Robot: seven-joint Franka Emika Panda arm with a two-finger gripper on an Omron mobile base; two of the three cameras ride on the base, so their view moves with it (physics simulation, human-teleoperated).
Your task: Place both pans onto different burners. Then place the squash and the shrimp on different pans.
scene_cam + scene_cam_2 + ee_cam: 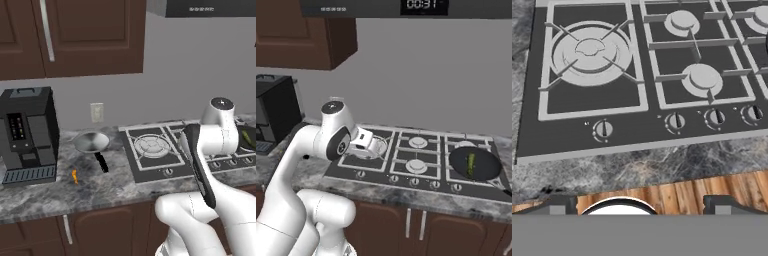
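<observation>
Jaws (640, 200) released, empty, above cooktop's (587, 102) front edge. Silver pan (91, 142) and shrimp (74, 175) well apart, on marble bench (100, 187); black pan (474, 164) holds squash (471, 163).

Large burner (149, 145) lies bare; coffee machine (27, 135) blocks the table's (100, 187) left, black pan (475, 163) covers a right burner.

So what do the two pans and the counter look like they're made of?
The bowl-shaped silver-grey pan with a straight black handle looks like polished metal, going by its bright sheen. The flat round black pan on the cooktop's right side looks matte, perhaps coated metal or cast iron. The mottled grey countertop resembles veined polished stone, though that is only a rendered pattern.
</observation>
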